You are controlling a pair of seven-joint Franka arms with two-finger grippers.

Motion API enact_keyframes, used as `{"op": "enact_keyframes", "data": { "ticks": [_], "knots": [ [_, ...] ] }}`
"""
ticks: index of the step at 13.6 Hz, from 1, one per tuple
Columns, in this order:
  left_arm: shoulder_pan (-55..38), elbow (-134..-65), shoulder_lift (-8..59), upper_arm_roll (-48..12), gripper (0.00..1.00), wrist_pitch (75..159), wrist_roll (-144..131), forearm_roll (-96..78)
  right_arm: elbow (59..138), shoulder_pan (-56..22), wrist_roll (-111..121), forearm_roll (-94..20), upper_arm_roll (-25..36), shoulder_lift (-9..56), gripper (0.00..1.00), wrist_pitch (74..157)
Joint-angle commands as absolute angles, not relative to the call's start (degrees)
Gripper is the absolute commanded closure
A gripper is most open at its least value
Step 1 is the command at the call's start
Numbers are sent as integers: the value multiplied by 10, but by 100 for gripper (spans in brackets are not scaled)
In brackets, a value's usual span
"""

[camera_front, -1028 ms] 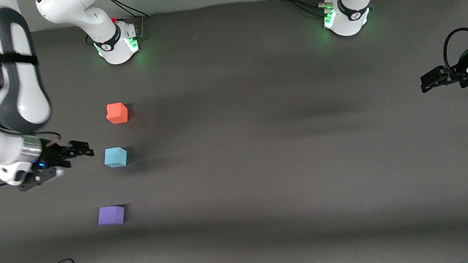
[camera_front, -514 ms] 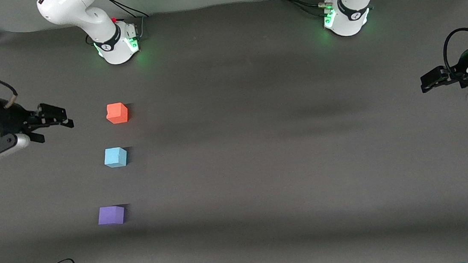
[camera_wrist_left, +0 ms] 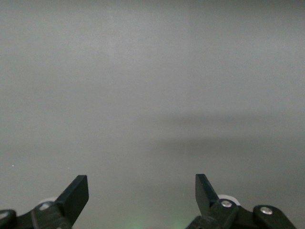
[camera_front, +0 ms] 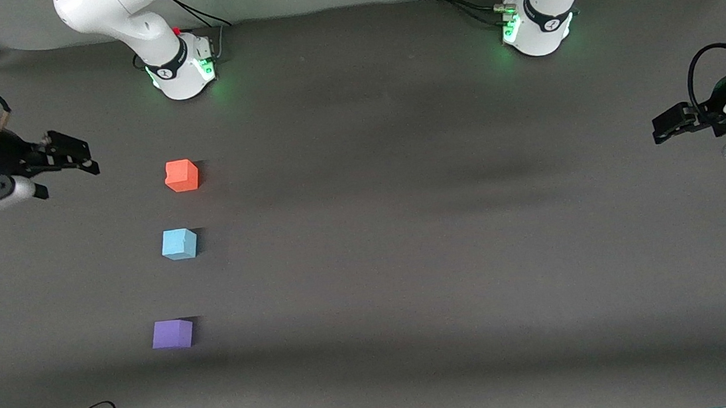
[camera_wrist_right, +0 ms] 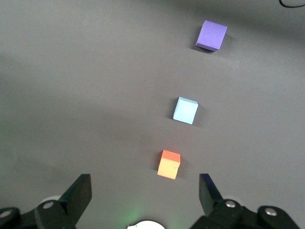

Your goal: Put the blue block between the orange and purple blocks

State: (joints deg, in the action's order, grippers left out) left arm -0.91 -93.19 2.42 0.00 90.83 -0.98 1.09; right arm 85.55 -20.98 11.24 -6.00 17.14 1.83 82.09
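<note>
Front view shows the right gripper (camera_front: 68, 156), fingers spread and empty, drawn up away from the blue block (camera_front: 179, 244), which sits between the orange block (camera_front: 182, 175) and purple block (camera_front: 172, 333), so placement looks done; the left gripper (camera_front: 668, 124), also spread, waits well apart.

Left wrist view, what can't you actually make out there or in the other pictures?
- Left wrist view: only bare grey surface past the open left tool; none of the blocks is in frame.
- Front view: the right arm, apart from its base, is cut by the picture's edge just past the open right tool.
- Every view: undersides of the blue block, orange block and purple block.
</note>
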Motion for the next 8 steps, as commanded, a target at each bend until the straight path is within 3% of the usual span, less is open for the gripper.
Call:
{"op": "enact_keyframes", "data": {
  "ticks": [1,4,8],
  "knots": [
    [-11,-926,26,4,0,911,-2,8,907,-76,102,-44,45,-25,0,828],
    [-11,-926,26,4,0,911,-2,8,960,22,108,-44,-33,-47,0,859],
    [-11,-926,26,4,0,911,-2,8,978,24,108,-44,-26,-50,0,885]
  ]
}}
